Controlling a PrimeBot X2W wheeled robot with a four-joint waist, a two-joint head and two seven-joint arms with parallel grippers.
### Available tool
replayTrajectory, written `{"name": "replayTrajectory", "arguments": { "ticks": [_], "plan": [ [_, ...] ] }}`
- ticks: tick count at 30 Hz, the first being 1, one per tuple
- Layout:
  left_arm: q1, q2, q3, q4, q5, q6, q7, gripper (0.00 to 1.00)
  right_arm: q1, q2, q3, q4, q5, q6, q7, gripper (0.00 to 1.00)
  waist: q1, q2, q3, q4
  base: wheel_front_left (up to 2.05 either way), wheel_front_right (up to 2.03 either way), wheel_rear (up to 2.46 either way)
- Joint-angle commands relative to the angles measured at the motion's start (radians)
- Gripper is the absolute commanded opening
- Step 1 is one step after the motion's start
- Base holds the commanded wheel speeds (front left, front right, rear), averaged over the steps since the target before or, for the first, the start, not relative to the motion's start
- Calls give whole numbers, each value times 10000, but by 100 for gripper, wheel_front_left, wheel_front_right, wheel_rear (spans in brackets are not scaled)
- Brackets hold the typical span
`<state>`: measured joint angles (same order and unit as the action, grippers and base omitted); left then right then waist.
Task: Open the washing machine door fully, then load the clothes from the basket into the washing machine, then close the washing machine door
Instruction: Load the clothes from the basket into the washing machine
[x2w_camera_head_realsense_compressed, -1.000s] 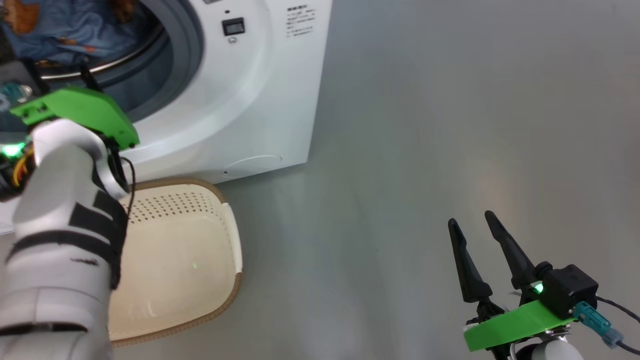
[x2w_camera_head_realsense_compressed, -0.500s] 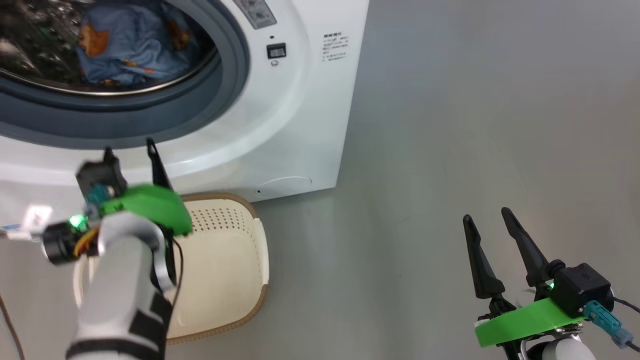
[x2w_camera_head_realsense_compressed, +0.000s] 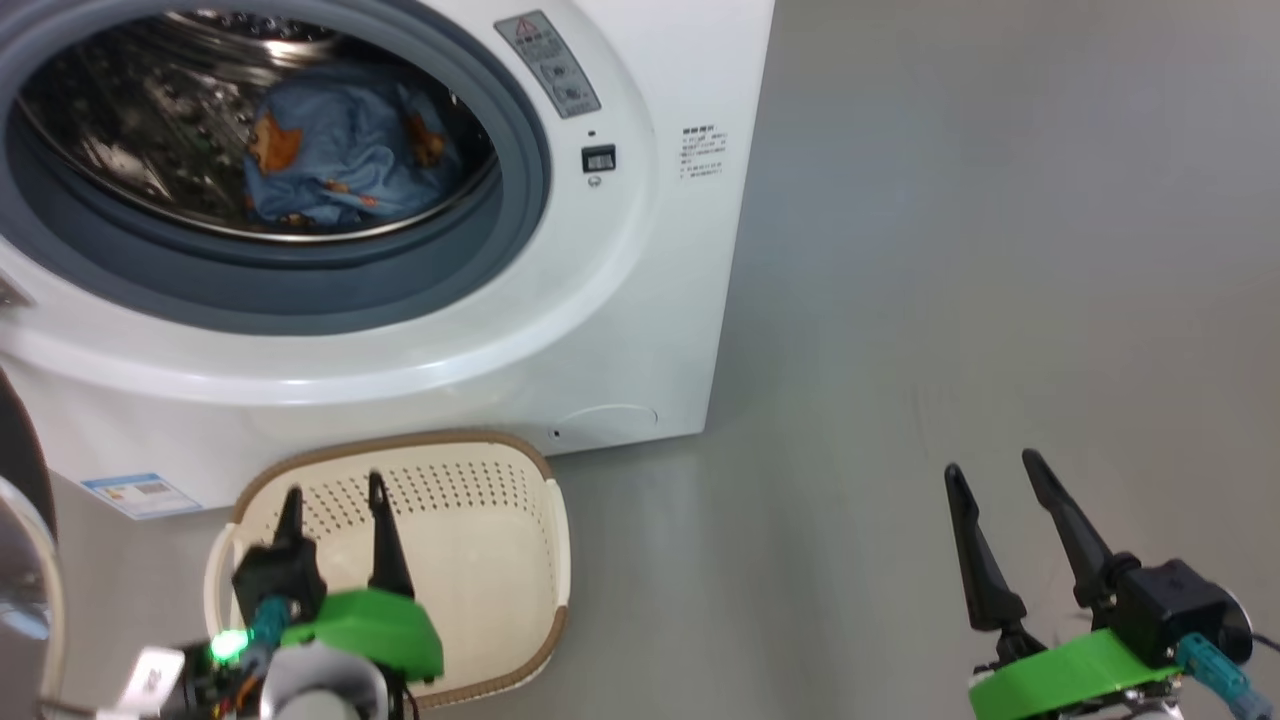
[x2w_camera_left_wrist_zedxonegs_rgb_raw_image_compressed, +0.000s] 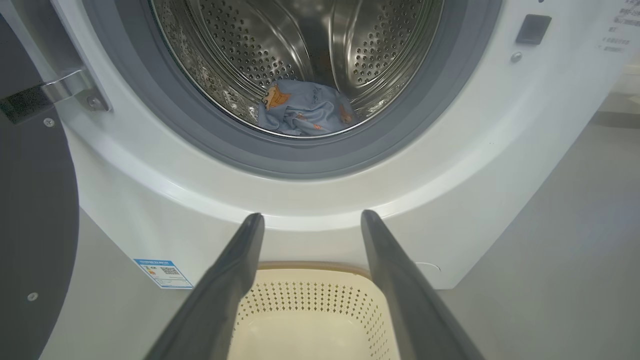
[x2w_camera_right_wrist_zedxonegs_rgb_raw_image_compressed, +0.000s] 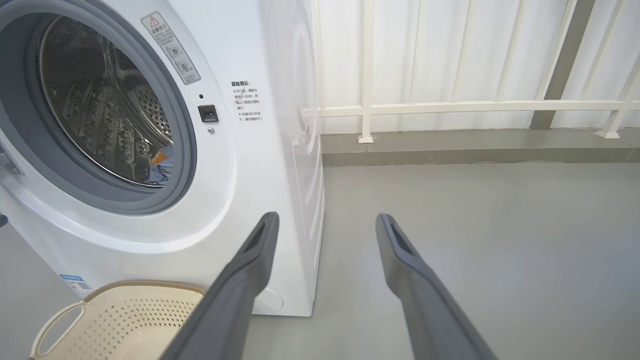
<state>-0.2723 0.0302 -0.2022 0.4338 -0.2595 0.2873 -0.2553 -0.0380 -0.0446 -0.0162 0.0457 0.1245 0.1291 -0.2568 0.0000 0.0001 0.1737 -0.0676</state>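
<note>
Blue clothes (x2w_camera_head_realsense_compressed: 330, 150) sit low in the drum (x2w_camera_left_wrist_zedxonegs_rgb_raw_image_compressed: 350, 40), at 11 o'clock from the head cam, and the basket (x2w_camera_head_realsense_compressed: 480, 520) at 7 o'clock looks empty. So I'd say loading is done and closing the door is what's left. The door (x2w_camera_left_wrist_zedxonegs_rgb_raw_image_compressed: 35, 225) hangs open at 9 o'clock on its hinge (x2w_camera_left_wrist_zedxonegs_rgb_raw_image_compressed: 70, 87). The left pincer (x2w_camera_head_realsense_compressed: 334, 485) hovers over the basket, spread wide with nothing in it. The right pincer (x2w_camera_head_realsense_compressed: 991, 462) is at 5 o'clock above the floor (x2w_camera_head_realsense_compressed: 1000, 250), also wide and empty. My take: the left arm is nearer, so bring it round behind the door's free edge and push in one smooth arc till it clicks shut. The fabric looks clear of the seal (x2w_camera_head_realsense_compressed: 300, 295), but it's worth a check first. Writing-wise, there's a sticker (x2w_camera_head_realsense_compressed: 547, 62) with a red warning triangle at 1 o'clock of the opening and a small text block (x2w_camera_head_realsense_compressed: 703, 152) beside it. A blue label (x2w_camera_head_realsense_compressed: 140, 493) with a QR code sits low on the washer (x2w_camera_head_realsense_compressed: 640, 300). It's all too small to read, and I can't make out a brand.
</note>
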Motion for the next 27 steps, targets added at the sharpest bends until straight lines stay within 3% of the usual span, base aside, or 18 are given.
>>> {"name": "replayTrajectory", "arguments": {
  "ticks": [1, 12, 27],
  "plan": [
    [260, 202, 283, -406, 40, 28, -64, 100, 159, -72, 192, -207, -61, 16, -49, 100, 0, -1, -371, 102, 0, 0, 0],
    [2052, 201, 918, -2268, 35, 47, -64, 100, 588, -107, 113, -298, -277, 16, -49, 100, 0, -1, -885, 226, 0, 0, 0],
    [2827, 201, 681, -3311, 143, -238, -64, 100, 847, -96, 165, -342, -298, 16, -49, 100, 0, -1, -1264, 200, 0, 0, 0]
  ]
}}
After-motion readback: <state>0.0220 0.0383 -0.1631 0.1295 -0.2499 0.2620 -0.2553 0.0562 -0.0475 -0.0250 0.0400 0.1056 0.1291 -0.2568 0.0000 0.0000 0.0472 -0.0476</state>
